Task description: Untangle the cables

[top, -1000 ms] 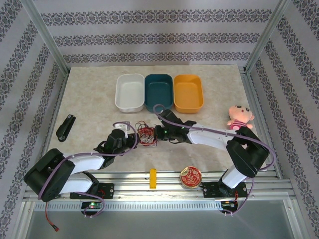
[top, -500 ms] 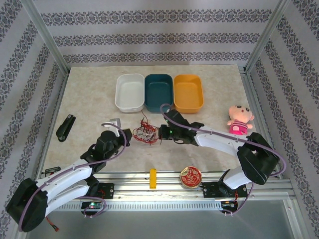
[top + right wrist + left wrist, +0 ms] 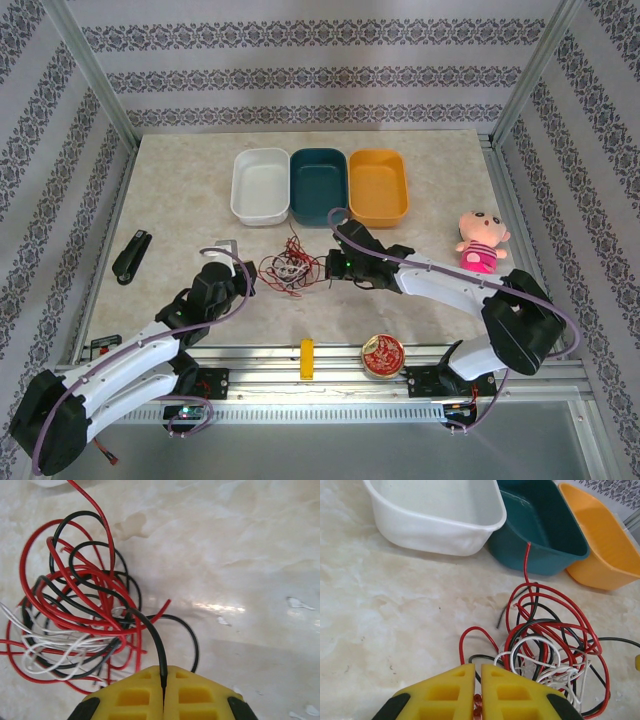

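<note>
Cables (image 3: 288,268): loose tangle, red + blk loops round bunched wht strands

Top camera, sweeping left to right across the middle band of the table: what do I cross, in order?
Black tool → left end effector → cables → right end effector → pink doll.

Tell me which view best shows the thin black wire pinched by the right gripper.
Right wrist: the thin black wire arcs close-up into the shut right gripper. In top external it is lost in the small cable tangle; left wrist shows several black strands, which one unclear.
</note>
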Robot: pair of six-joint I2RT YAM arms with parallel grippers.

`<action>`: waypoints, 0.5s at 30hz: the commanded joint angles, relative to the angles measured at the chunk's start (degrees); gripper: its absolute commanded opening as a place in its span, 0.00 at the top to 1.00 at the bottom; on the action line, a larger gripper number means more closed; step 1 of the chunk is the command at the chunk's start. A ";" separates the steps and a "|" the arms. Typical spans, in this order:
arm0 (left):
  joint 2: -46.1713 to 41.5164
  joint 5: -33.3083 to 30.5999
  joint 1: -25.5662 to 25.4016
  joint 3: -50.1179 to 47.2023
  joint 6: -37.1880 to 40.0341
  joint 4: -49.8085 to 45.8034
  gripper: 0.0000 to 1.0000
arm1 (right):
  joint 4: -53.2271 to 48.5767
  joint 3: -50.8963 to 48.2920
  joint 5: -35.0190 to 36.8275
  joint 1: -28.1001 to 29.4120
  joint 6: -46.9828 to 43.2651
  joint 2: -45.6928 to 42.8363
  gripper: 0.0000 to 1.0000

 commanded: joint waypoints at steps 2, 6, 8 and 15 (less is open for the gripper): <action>-0.26 -2.17 -0.34 2.99 3.42 -3.68 0.89 | -3.27 -3.19 3.94 -1.78 2.79 -2.89 1.00; -0.35 -2.52 -0.26 4.20 4.03 -4.83 0.89 | -4.06 -5.47 4.84 -3.26 3.98 -5.63 1.00; -0.52 -2.61 -0.19 4.34 4.13 -4.90 0.89 | -5.03 -6.19 5.59 -3.99 4.25 -7.00 1.00; -0.67 -3.03 0.25 5.92 4.80 -7.53 0.95 | -8.62 -7.24 8.04 -5.01 4.24 -10.94 1.00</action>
